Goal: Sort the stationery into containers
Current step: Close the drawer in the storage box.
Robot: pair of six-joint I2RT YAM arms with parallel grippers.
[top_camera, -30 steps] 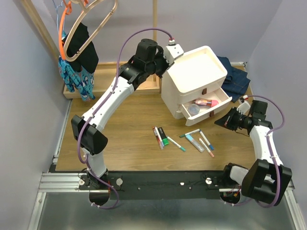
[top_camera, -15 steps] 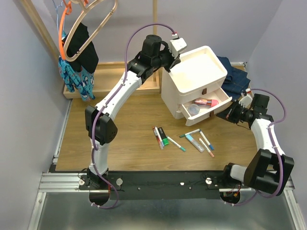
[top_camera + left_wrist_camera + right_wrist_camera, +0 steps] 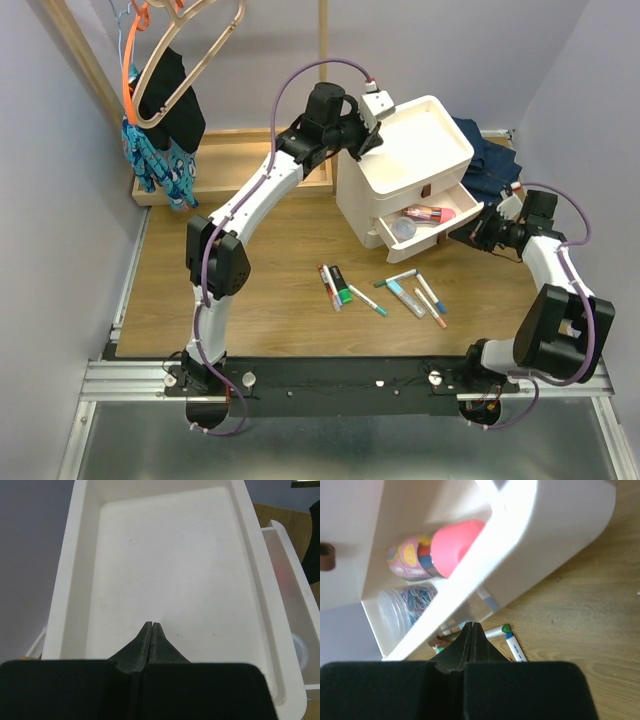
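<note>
Since the left arm (image 3: pixel 268 187) has swung from the unit's left edge to over its tray (image 3: pixel 64 580), change: nothing carried, sorting no further on.
Left fingers (image 3: pixel 146 636): closed, empty.
Right fingers (image 3: pixel 466 636): closed, empty, at the open drawer's (image 3: pixel 468 204) right end.
Markers (image 3: pixel 368 301): on the counter (image 3: pixel 250 280) near the unit, mostly far-left to near-right.
Bottle (image 3: pixel 425 213): in the drawer, lying left-right, cap right.

Pink-capped bottle (image 3: pixel 438 555), clear tub (image 3: pixel 402 610) in drawer (image 3: pixel 532 535); fingers (image 3: pixel 463 642) together

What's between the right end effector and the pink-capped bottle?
Only the open drawer's white wall; the right wrist view shows it.
</note>
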